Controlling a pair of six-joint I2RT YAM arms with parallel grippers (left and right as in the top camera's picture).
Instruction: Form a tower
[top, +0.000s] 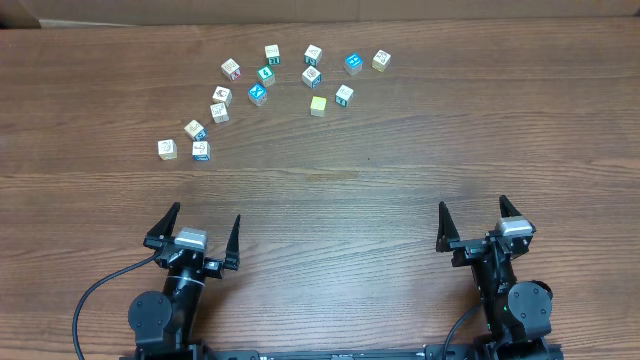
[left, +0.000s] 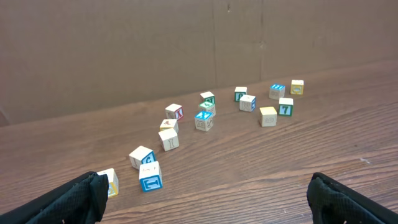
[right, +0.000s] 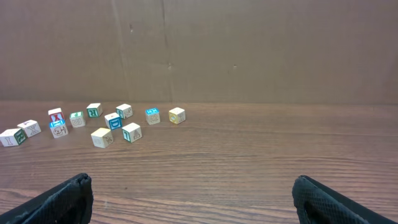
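Zero cubes are stacked, so you have no tower on the table (top: 420, 150) yet. Its parts lie loose in a rough arc on the far side, left of centre. All of them sit flat on the wood, most apart and a few just beside or touching a neighbour. I count about fifteen cubes.

The yellow-green cube (top: 318, 105) sits near the inner edge of the arc with space around it, so it looks like an easy first pick or base. One blue cube (top: 257, 94) lies to its left in the thick of the cluster, where fingers would crowd its neighbours. A white-faced cube (top: 167, 148) ends the arc at the near left, the closest piece to your left arm.

Both arms are parked at the near edge, well apart from the cubes. The left gripper (top: 206, 213) has its jaws spread wide with nothing between them. The right gripper (top: 473, 202) is the same, empty. Both wrist views show the dark fingers (left: 74, 199) at the frame corners and cubes on the wood beyond.

My guess is this is a start pose, jaws ready for a first reach. The arc favours your left arm, and the open wood nearer you looks good for building.
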